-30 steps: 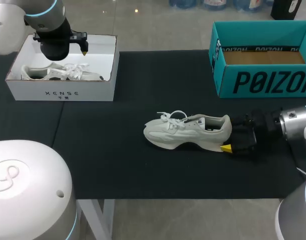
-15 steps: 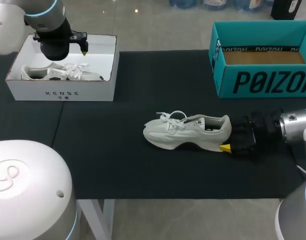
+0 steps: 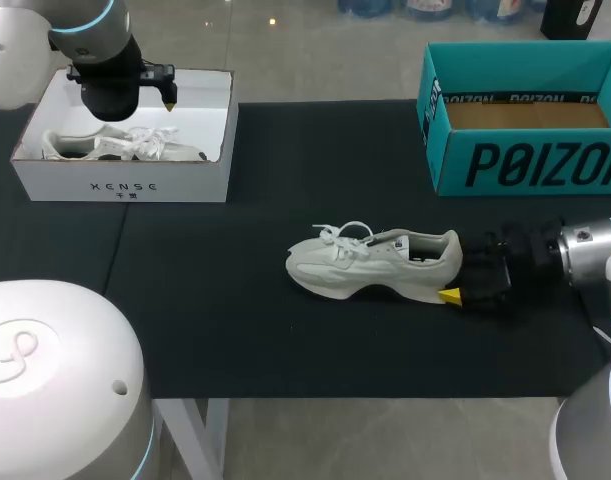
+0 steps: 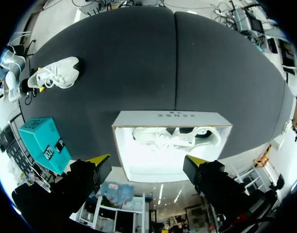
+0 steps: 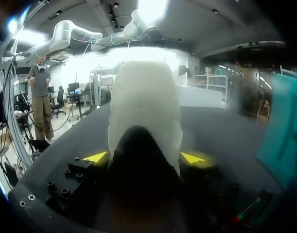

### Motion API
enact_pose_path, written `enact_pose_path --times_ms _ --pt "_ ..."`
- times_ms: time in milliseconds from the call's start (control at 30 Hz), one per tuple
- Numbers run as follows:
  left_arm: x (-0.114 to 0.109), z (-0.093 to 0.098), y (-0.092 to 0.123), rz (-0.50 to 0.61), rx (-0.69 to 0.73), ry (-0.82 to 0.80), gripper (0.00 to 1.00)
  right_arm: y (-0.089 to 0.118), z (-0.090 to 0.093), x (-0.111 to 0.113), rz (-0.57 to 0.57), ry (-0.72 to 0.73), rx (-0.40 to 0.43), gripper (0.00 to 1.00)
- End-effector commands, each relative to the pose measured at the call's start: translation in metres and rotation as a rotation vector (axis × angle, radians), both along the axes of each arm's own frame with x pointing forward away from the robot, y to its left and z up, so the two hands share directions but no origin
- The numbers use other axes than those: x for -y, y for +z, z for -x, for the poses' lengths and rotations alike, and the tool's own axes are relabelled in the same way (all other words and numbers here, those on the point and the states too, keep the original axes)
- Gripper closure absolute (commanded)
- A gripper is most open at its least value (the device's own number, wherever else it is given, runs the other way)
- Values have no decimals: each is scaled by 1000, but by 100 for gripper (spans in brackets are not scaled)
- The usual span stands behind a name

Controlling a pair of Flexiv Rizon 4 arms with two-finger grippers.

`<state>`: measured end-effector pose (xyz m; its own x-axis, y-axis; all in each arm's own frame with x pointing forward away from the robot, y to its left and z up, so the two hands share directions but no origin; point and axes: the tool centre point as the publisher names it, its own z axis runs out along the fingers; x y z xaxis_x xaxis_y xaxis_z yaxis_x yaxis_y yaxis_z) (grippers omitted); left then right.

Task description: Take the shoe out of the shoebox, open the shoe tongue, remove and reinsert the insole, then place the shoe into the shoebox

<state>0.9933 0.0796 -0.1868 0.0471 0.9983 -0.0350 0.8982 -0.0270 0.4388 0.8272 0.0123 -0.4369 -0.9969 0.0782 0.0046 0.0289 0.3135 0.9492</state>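
Pale lace-up sneaker (image 3: 370,262) out on the black table (image 3: 235,300), heel held.
It stood at frame centre, the right claw (image 5: 144,158) pinching its heel from both sides; the left claw (image 4: 148,164) hung spread above the white cardboard box (image 3: 125,185), upper left. To open the tongue well, the heel grip should probably steady the sneaker while the other arm lifts the laces.

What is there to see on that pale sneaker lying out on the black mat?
The sneaker is off-white, with loose white laces, a thick sculpted sole and a dark opening. It stands upright on its sole on the black mat, toe toward the left arm's side. The right arm's jaws sit at its heel; whether they clamp it is unclear.
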Motion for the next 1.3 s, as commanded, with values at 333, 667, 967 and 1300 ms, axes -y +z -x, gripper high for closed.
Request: enact_pose_path --times_ms 333,667,967,1300 --pt "109 38 -4 -15 -122 -32 0 -5 0 -3 2 0 0 100" --pt "109 38 -4 -15 -122 -32 0 -5 0 -3 2 0 0 100" --pt "110 34 -6 -39 -66 73 0 -5 0 -3 2 0 0 100" --pt "147 85 -62 391 -27 1093 0 -5 0 -3 2 0 0 100"
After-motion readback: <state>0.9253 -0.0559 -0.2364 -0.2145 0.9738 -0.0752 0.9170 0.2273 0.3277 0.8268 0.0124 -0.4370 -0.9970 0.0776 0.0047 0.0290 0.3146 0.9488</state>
